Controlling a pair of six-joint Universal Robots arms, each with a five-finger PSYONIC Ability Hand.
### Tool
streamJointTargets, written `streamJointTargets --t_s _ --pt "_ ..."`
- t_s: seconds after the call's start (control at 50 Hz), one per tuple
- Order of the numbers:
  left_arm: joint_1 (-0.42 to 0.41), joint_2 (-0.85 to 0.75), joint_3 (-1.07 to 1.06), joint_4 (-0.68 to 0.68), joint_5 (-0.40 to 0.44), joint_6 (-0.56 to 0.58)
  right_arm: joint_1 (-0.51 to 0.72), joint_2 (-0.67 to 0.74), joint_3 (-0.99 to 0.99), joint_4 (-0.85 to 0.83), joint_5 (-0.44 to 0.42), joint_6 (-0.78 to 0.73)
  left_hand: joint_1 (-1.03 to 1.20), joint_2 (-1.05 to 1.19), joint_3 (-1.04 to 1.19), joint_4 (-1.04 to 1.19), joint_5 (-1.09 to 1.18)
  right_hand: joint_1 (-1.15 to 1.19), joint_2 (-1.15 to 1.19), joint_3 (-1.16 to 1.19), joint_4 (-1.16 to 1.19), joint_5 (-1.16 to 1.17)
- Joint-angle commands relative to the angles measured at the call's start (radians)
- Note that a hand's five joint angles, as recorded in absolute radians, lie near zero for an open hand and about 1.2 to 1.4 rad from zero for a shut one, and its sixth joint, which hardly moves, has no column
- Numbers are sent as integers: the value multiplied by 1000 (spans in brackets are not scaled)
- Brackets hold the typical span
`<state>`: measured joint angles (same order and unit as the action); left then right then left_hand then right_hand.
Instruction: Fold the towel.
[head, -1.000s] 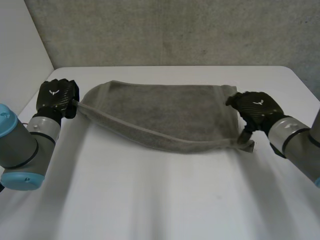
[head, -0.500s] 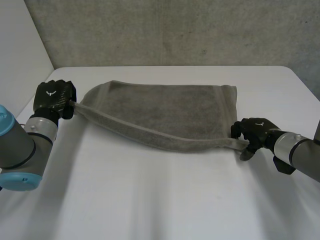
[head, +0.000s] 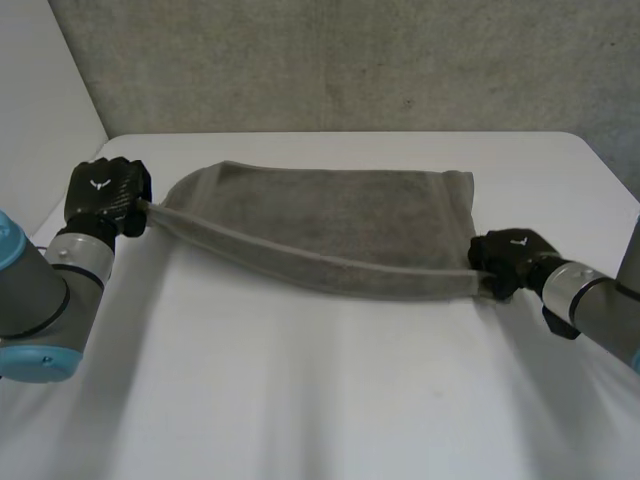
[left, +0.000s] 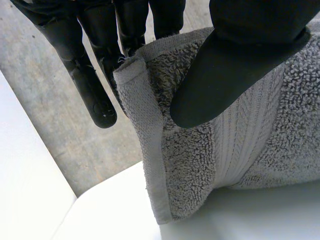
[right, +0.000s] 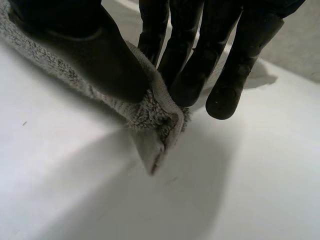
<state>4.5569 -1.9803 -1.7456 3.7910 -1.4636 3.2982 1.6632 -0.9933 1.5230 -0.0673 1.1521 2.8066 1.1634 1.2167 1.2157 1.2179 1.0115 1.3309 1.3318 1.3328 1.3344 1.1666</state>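
Mid-fold, pinching the towel (head: 340, 210), far on the counter (head: 300, 400), by its near corners in left hand (head: 105, 195) and right hand (head: 510, 255) (edge taut between), likely needing next a carry to the far edge.

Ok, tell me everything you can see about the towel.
The towel is grey terry cloth with a hemmed edge and a flat woven band near one end. It is spread across the far part of the white table, its near long edge stretched between the hands. The left hand pinches one near corner, the right hand the other.
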Motion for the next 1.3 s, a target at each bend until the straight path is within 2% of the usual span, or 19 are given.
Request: streamJointTargets --t_s 0.02,0.16,0.2,0.22,0.26,0.36,0.5,0.6,0.7,0.72,0.82,0.86,0.92,0.96,0.98,1.02,1.14,1.18,1.3 --pt "-1 104 -32 -5 2 7 -54 -267 26 8 3 -7 233 180 181 178 210 65 64 63 62 55" --pt "1 256 -89 -57 20 14 -72 -482 59 100 -15 -78 233 180 181 178 210 65 64 63 62 55" --pt "1 328 -118 -114 54 23 -88 -562 81 205 -20 -236 233 180 181 178 210 65 64 63 62 55" --pt "1 328 -118 -114 54 23 -88 -562 82 205 -20 -237 233 180 181 178 210 65 64 63 62 55" --pt "4 391 -147 -180 86 50 -95 -599 95 300 -6 -448 233 180 181 178 210 65 64 63 62 55" --pt "10 440 -184 -260 114 133 -88 -630 102 376 9 -642 233 180 181 178 210 65 64 63 62 55" --pt "14 437 -181 -275 114 182 -89 -610 85 357 18 -610 233 180 181 178 210 65 64 63 62 55" --pt "13 379 -130 -266 114 189 -85 -505 25 290 32 -576 233 180 181 178 210 65 64 63 62 55" --pt "5 218 12 -258 112 190 -17 -279 -197 256 64 -553 233 180 181 178 210 65 64 63 62 55" --pt "4 160 74 -258 114 190 -17 -278 -198 256 64 -553 233 180 181 178 210 65 64 63 62 55" --pt "-13 -20 345 -269 98 187 47 -117 -434 219 159 -553 233 180 181 178 210 65 64 63 62 55" --pt "-32 -89 527 -261 94 185 88 -62 -574 79 205 -547 233 180 181 178 210 65 64 63 62 55" --pt "-35 -94 601 -255 91 181 102 -61 -609 -25 219 -541 233 180 181 178 210 65 64 63 62 55" --pt "-38 -92 711 -196 62 170 119 -74 -609 -255 239 -513 233 180 181 178 210 65 64 63 62 55" --pt "-38 -92 712 -195 62 170 119 -74 -609 -256 239 -513 233 180 181 178 210 65 64 63 62 55" --pt "-38 -83 744 -78 10 132 130 -122 -568 -415 242 -467 233 180 181 178 210 65 64 63 62 55" --pt "-26 -40 707 -13 -37 27 127 -209 -478 -399 230 -398 233 180 181 178 210 65 64 63 62 55" --pt "-13 -29 626 -40 -27 -12 118 -214 -430 -315 216 -380 233 180 181 178 210 65 64 63 62 55" --pt "1 -19 465 -68 -6 -15 116 -217 -333 -170 164 -378 233 180 181 178 210 65 64 63 62 55"
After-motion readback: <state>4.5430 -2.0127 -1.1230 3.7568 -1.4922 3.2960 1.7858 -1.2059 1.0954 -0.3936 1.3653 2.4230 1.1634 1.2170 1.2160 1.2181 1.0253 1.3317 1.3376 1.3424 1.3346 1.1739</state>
